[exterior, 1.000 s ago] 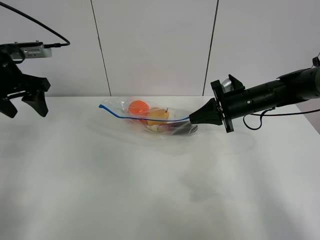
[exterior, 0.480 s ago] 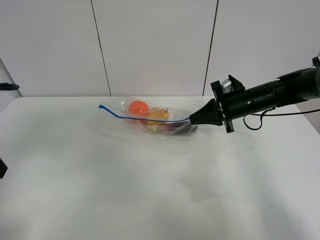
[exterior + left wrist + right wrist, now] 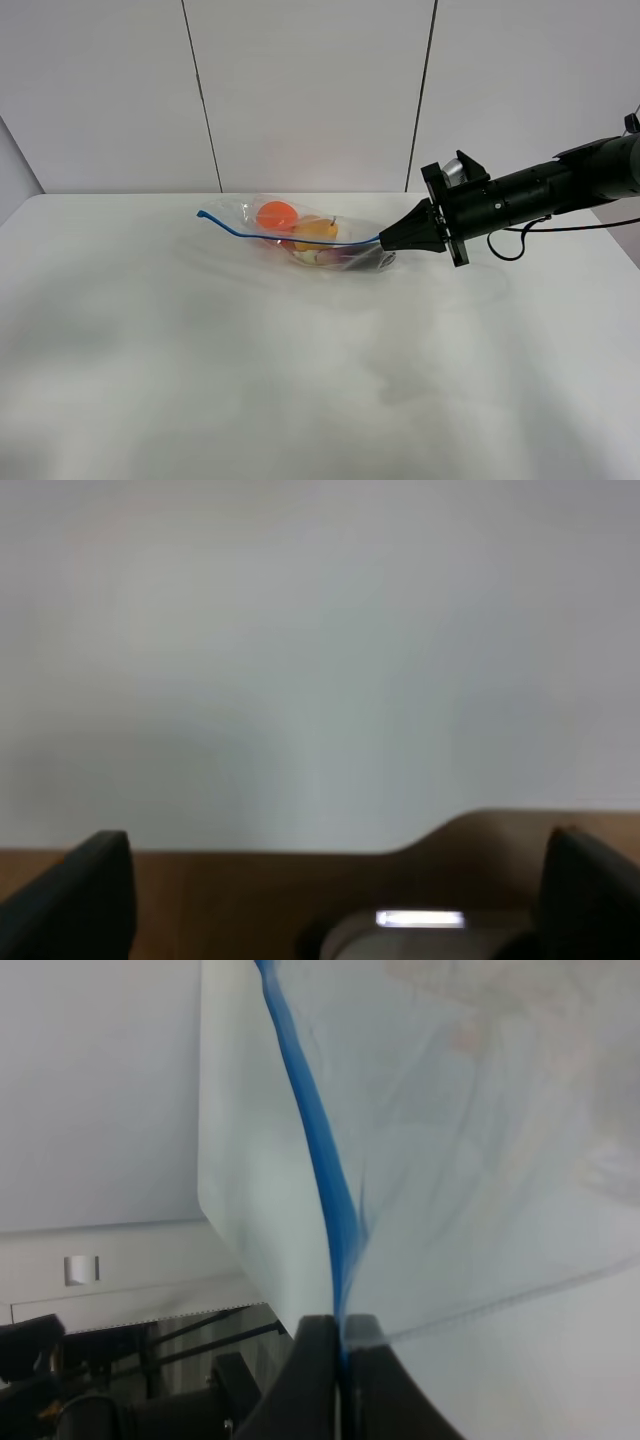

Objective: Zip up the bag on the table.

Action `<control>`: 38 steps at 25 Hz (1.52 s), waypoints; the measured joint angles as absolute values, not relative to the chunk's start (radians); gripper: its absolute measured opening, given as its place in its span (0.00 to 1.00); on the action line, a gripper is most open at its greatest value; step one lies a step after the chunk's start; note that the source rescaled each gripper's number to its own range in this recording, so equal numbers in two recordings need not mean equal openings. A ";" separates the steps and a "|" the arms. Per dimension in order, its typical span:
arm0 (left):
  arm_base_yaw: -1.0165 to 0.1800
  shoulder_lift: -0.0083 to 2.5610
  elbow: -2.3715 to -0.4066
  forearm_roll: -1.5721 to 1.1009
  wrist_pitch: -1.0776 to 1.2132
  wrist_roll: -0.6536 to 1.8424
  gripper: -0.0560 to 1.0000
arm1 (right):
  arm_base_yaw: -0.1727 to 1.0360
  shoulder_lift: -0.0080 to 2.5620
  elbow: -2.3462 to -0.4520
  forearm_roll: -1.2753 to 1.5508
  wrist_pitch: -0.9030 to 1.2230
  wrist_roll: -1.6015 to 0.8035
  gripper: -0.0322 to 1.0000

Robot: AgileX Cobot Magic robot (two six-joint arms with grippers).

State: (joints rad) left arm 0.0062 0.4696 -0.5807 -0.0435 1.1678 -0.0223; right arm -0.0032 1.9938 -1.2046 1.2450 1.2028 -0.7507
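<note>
The clear plastic bag (image 3: 305, 238) lies on the white table (image 3: 300, 380) at the back middle, with an orange, a yellow pear and a purple eggplant inside. Its thin blue zip strip (image 3: 270, 236) runs from a free left end to my right gripper (image 3: 383, 238), which is shut on the strip's right end. In the right wrist view the strip (image 3: 318, 1150) runs straight into the closed fingertips (image 3: 342, 1332). My left gripper is out of the exterior view; the left wrist view shows its two dark fingertips (image 3: 95, 890) far apart with nothing between them.
A white panelled wall (image 3: 310, 90) stands behind the table. The right arm (image 3: 540, 190) reaches in from the right edge with a cable hanging below it.
The left arm has pulled away from the table's left side and left the exterior view. The right gripper and the bag have not moved.
</note>
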 joint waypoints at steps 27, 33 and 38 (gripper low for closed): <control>0.006 -0.004 -0.580 -0.037 1.168 -0.044 0.96 | -0.003 1.944 -1.405 0.670 1.209 -0.444 0.97; 0.006 -0.004 -0.580 -0.037 1.168 -0.044 0.96 | -0.003 1.939 -1.639 0.191 1.207 -0.173 0.97; 0.006 -0.004 -0.580 -0.037 1.168 -0.044 0.96 | -0.003 1.938 -1.671 0.101 1.209 -0.141 0.97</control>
State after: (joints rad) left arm 0.0062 -0.0036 -0.5799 -0.0368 1.1679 -0.0441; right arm -0.0032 1.9377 -1.6713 0.1010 1.2086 -0.1409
